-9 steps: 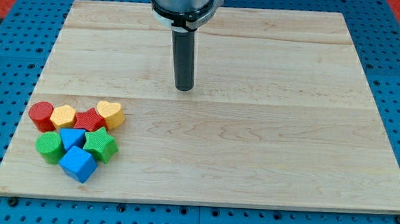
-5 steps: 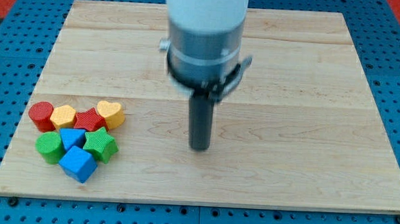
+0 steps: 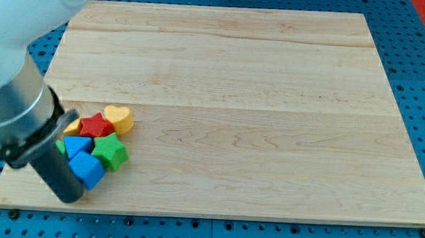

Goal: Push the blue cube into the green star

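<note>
The blue cube [image 3: 88, 169] sits near the board's lower left, its upper right corner touching the green star [image 3: 110, 151]. My tip [image 3: 67, 197] is at the cube's lower left, right against it or nearly so. The arm's wide grey and white body covers the view's left side and hides part of the block cluster.
A second blue block [image 3: 76, 145] lies just above the cube. A red star [image 3: 95, 125] and a yellow heart [image 3: 118, 118] sit above the green star. Slivers of a yellow block [image 3: 73, 126] and a green block [image 3: 61, 147] show beside the arm. The board's bottom edge [image 3: 193, 214] is close below.
My tip swept from the board's middle down to the lower left, behind the blue cube. The cube and green star have shifted slightly up and right. The arm now hides the red cylinder.
</note>
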### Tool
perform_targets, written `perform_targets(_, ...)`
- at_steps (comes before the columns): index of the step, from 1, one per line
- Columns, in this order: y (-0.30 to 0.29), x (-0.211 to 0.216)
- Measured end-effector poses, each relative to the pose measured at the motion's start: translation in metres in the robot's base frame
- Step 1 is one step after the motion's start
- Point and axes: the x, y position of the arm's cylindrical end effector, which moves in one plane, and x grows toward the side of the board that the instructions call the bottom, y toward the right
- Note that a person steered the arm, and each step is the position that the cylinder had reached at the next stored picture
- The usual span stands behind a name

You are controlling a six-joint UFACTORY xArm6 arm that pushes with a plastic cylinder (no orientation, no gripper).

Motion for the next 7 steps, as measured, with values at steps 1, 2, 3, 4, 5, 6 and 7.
perform_targets(1,0.005,-0.038)
perform_targets(2,0.031,-0.062)
perform_targets(3,0.047,-0.054)
perform_targets(4,0.048,-0.011)
perform_targets(5,0.105,-0.043)
perform_targets(6,0.142,-0.079)
perform_targets(7,0.152,-0.09)
